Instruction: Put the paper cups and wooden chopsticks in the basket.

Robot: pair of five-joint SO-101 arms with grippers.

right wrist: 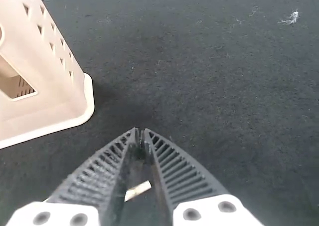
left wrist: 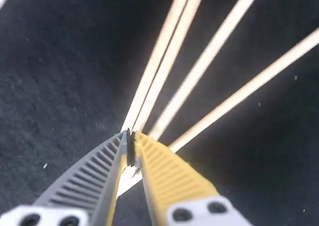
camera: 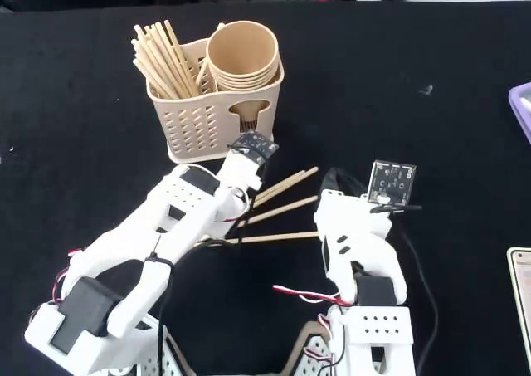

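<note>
- Four loose wooden chopsticks point(camera: 278, 212) lay fanned on the black table point(camera: 431, 144) between the two arms, near the basket point(camera: 207, 123).
- The basket held bundled chopsticks point(camera: 162, 61) in one compartment, stacked paper cups point(camera: 242, 56) in the other.
- The left gripper point(left wrist: 130, 142) was closed at the loose sticks' ends; whether it pinched one could not be told.
- The right gripper point(right wrist: 139, 135) was closed and empty, over the table beside the basket's corner.

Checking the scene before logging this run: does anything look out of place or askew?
Yes. Four loose chopsticks lie fanned out on the table in front of the basket, while the other chopsticks stand bundled inside it beside the stacked paper cups. The left end effector, shut, sits at the loose ones' ends.
</note>
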